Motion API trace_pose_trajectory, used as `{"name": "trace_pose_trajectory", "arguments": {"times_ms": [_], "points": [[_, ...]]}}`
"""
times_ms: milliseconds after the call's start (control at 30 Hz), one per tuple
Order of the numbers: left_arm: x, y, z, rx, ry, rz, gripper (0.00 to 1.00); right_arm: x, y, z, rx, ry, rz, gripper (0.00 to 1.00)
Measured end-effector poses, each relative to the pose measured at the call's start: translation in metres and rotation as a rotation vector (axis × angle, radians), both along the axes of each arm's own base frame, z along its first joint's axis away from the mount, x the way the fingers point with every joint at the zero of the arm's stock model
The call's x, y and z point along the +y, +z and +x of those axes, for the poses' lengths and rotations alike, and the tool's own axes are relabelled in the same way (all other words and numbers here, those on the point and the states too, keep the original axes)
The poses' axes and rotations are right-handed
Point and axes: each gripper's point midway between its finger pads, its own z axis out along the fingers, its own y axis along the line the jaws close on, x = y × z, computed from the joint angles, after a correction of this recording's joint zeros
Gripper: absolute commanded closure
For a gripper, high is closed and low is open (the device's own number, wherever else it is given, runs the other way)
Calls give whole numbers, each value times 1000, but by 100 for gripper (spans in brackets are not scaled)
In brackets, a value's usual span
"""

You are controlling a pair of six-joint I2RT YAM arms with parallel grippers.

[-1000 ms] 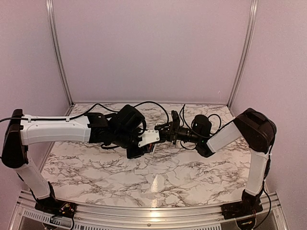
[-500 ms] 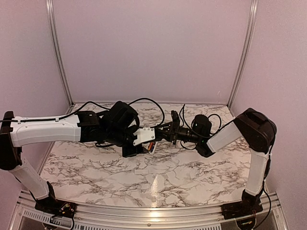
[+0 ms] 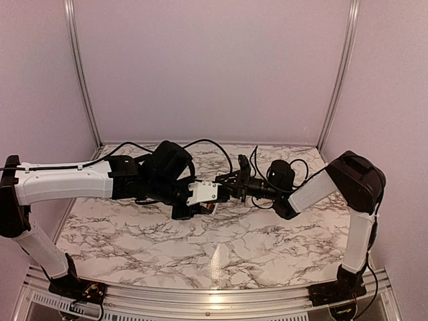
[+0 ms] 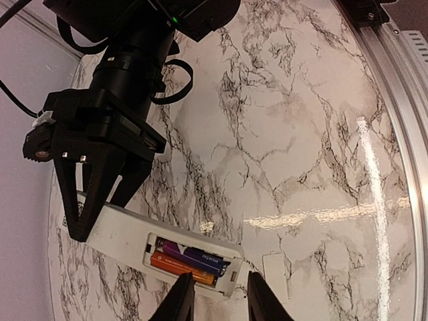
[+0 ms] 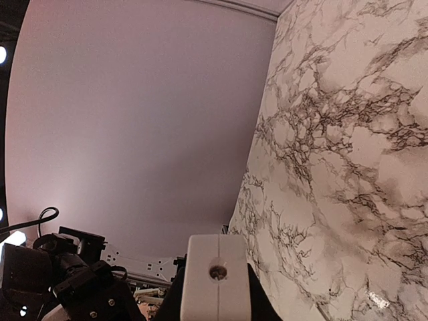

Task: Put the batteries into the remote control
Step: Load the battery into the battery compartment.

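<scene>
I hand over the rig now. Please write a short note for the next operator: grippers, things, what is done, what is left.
The right gripper is shut on one end of the remote control, holding it above the table.
The left gripper is open at the other end, holding nothing.
Both batteries lie side by side in the open compartment.
Left: probably the cover; the small white flat piece on the table may be it.
</scene>
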Motion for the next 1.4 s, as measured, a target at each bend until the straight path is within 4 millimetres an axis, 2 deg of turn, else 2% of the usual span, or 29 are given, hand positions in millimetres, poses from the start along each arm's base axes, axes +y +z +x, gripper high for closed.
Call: {"name": "trace_pose_trajectory", "arguments": {"times_ms": [667,1133,1400], "points": [[-4,-22,1,-6,-38,53,79,2,4,-4,-5,15,3,100],[-7,-23,8,-19,-23,63,90,4,2,-6,-9,22,-5,100],[-9,-26,9,-17,-21,69,94,4,-1,-7,-8,22,-15,100]]}}
